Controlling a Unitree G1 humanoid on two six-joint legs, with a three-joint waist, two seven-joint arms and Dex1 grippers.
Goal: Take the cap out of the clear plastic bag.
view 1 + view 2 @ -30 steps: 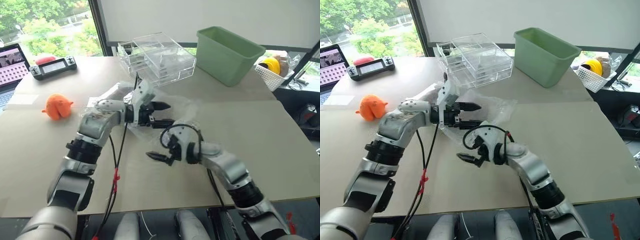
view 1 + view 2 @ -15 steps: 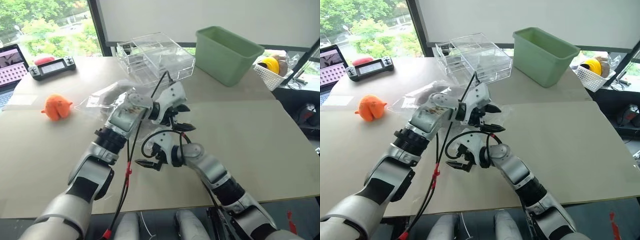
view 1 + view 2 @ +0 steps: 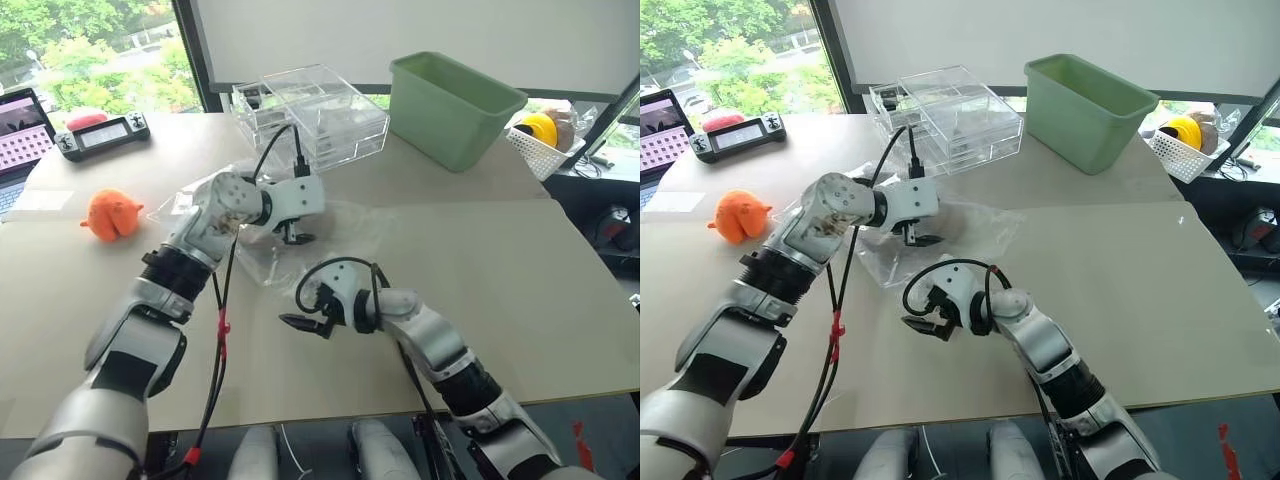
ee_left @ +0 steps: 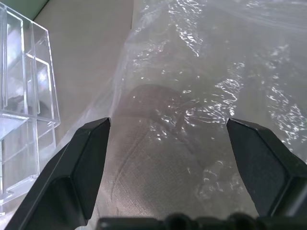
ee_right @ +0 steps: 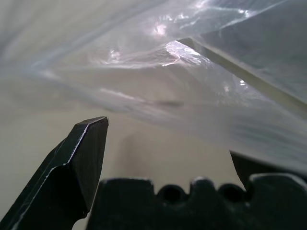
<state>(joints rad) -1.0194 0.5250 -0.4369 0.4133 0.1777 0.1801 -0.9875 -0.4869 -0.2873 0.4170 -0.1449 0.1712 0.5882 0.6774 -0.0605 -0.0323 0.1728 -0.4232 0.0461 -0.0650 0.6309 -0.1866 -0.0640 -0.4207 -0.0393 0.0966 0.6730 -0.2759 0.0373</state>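
**Both grippers open at the bag, cap inside**

Head views: the bag (image 3: 300, 235) lies flat and wrinkled on the table (image 3: 520, 270), in front of the acrylic boxes (image 3: 310, 110) and well apart from the green bin (image 3: 455, 95), its left end close to the orange toy (image 3: 110, 213). The left gripper (image 3: 293, 236) hangs over the middle of the bag, pointing down, its fingers spread and holding nothing. The right gripper (image 3: 303, 323) sits just beside the near edge of the bag, low over the table, also spread and empty. The cap is hard to make out here through the shiny plastic.

Left wrist view: between the two spread fingers (image 4: 86, 167) the cap (image 4: 148, 158) shows as a beige woven shape with a seam, under the plastic. It lies inside the bag, directly below this gripper.

Right wrist view: the crinkled edge of the bag rises just ahead of the open fingers (image 5: 81, 158), with bare table beneath. I cannot tell if this edge is the mouth of the bag.

In my judgement, the step is to get a first hold. One gripper should pinch only plastic to pin the bag, the other should find the mouth and take the cap itself. Pinching cap and film together would only drag both
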